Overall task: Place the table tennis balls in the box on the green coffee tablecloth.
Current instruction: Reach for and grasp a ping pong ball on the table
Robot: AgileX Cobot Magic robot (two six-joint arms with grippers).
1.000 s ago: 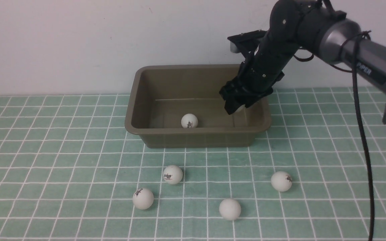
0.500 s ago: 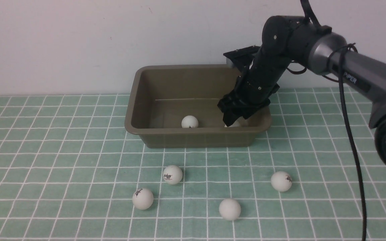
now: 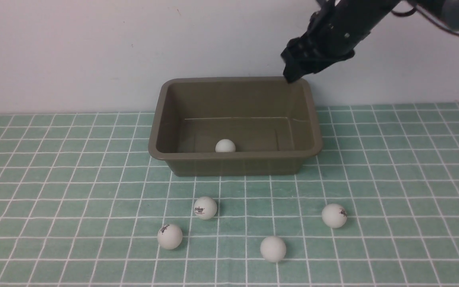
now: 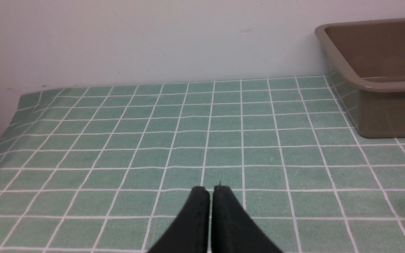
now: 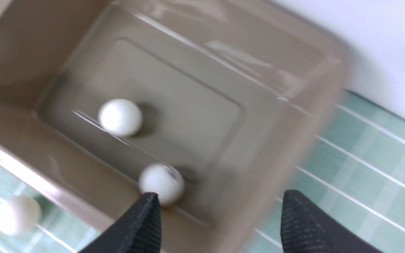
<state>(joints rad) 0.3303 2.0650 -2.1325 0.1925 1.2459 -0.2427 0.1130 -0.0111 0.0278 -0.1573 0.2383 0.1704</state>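
Balls (image 3: 204, 207), four loose on the cloth (image 3: 54, 159) below the open, empty right claw (image 3: 293, 75) over the box (image 3: 233, 155), likely needed a straight, centred pinch; the left claw (image 4: 211, 191) sat closed.

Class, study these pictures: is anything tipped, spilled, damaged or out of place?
Nothing stands out. The box sits upright on the flat tablecloth; two balls lie inside it, and four balls rest apart on the cloth in front, not yet collected.

Green grid tablecloth (image 3: 54, 167), olive box (image 3: 233, 166) on it, four white balls (image 3: 205, 207) in front
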